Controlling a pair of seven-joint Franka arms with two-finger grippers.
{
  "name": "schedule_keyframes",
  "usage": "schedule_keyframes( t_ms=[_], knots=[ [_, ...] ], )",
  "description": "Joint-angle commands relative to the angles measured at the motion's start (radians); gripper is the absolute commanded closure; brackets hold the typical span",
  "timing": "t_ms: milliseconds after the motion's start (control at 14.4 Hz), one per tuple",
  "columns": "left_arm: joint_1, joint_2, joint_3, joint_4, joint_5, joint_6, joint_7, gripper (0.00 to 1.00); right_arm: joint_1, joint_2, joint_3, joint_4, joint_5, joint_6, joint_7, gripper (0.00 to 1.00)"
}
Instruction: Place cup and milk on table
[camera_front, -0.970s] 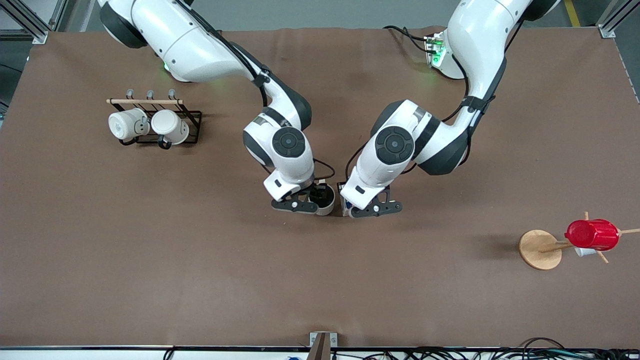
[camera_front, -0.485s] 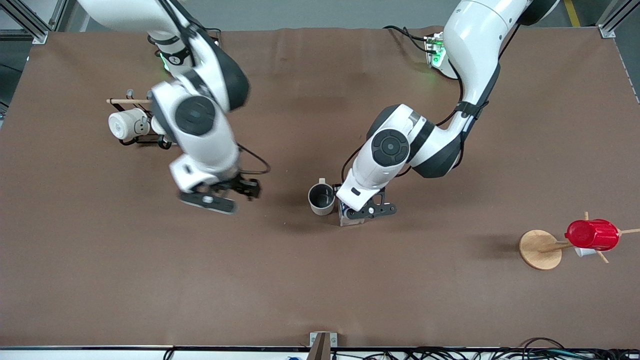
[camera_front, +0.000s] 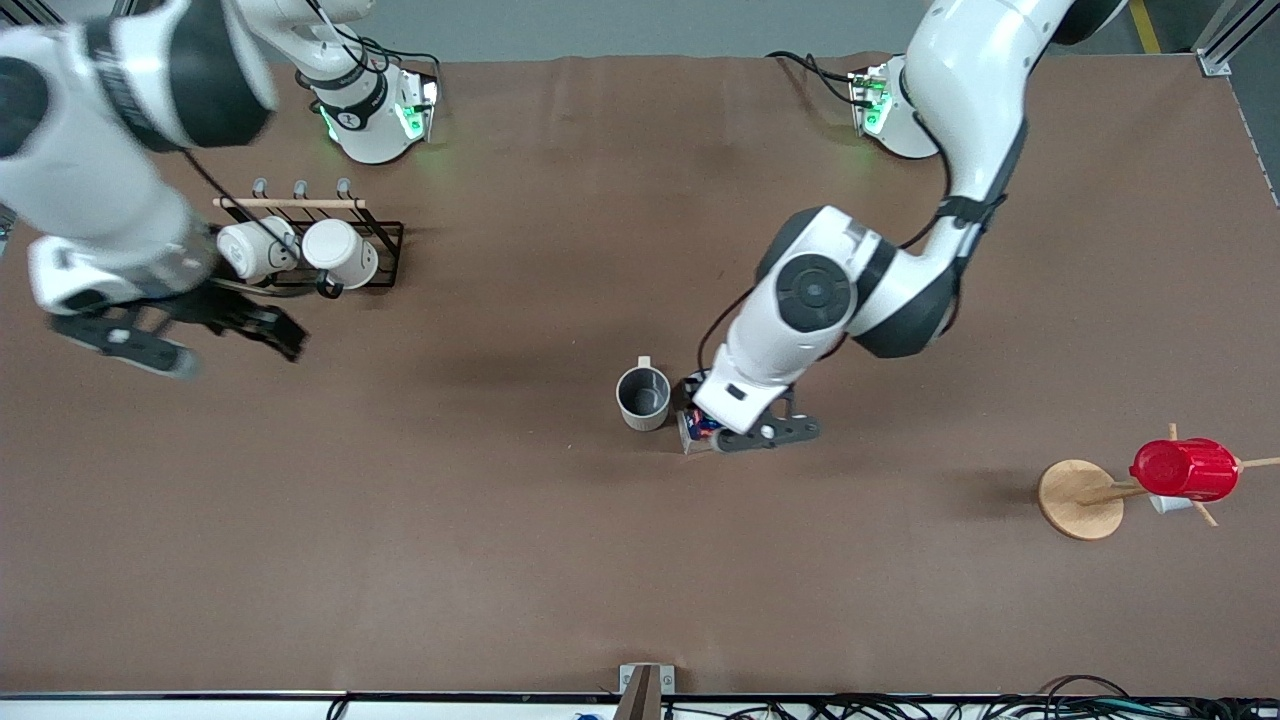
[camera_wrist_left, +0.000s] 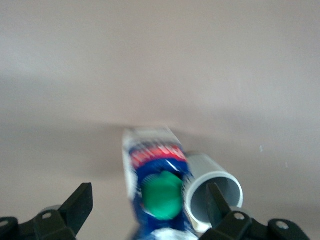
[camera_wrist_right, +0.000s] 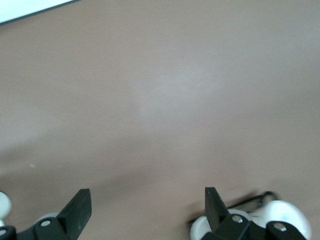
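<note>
**Cup and milk both down – arms clearing off**

The cup (camera_front: 643, 397) stood upright on the worktop (camera_front: 560, 560) near the middle, free of any grip. The milk (camera_front: 697, 428) stood just beside it, toward the left arm's end; in the left wrist view the carton (camera_wrist_left: 156, 187) and mug (camera_wrist_left: 214, 192) sat side by side, close enough that I could not tell whether they touched. The left gripper (camera_front: 765, 432) hung over the carton with its fingers spread wide, clear of both sides – released. The right gripper (camera_front: 190, 335) was over the worktop beside the mug rack (camera_front: 385, 235), also spread open and holding nothing.

Judged progress: both items placed, only the left arm's retreat left.

Against the earlier frames: a second ago both grippers were down at the cup and carton; since then the right arm had swung away to its own end – while the left had lifted slightly off the carton. The cup hadn't shifted.
</note>
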Motion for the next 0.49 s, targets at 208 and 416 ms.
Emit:
schedule_keyframes(
  t_ms=[208,416],
  knots=[
    [0.155,-0.240,-0.004,-0.022,0.162,-0.218,0.125,0.00,-0.127,-0.070,-0.086,0.126,0.102,-0.208,-0.326,0.00],
    [0.244,-0.315,-0.012,-0.027,0.147,-0.324,0.334,0.00,-0.090,-0.040,-0.163,0.201,0.108,-0.253,-0.377,0.00]
  ],
)
